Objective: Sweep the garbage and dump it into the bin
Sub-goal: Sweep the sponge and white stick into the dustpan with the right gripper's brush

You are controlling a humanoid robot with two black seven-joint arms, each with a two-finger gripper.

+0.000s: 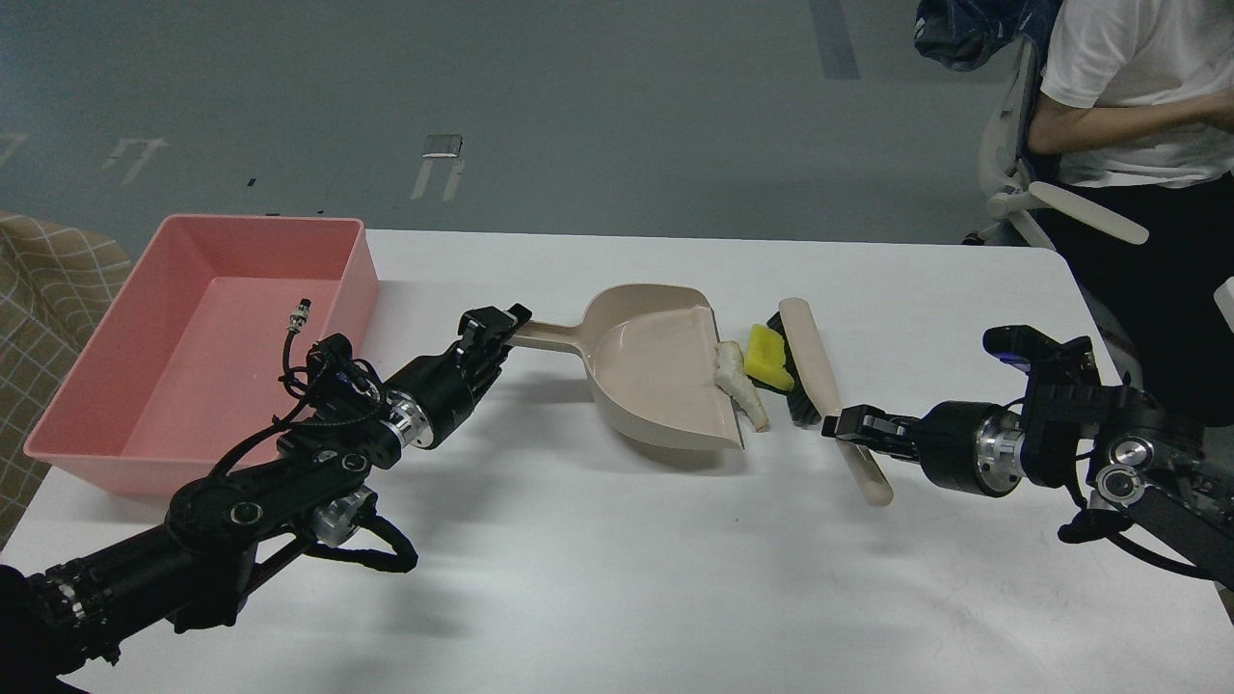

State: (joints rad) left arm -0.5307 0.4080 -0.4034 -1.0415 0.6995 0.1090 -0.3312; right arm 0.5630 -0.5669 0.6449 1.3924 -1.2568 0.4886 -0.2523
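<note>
My left gripper (494, 324) is shut on the handle of the beige dustpan (656, 371), which rests on the white table with its mouth facing right. My right gripper (848, 427) is shut on the handle of the beige black-bristled brush (808, 359). The brush presses the yellow sponge piece (766, 356) and the off-white strip (740, 386) against the dustpan's front lip; the strip lies partly over the lip. The pink bin (202, 337) stands at the table's far left and looks empty.
The white table (617, 578) has open surface in front. A seated person in a white shirt (1128, 96) and a chair are beyond the table's far right corner. A checked cloth (48, 289) lies left of the bin.
</note>
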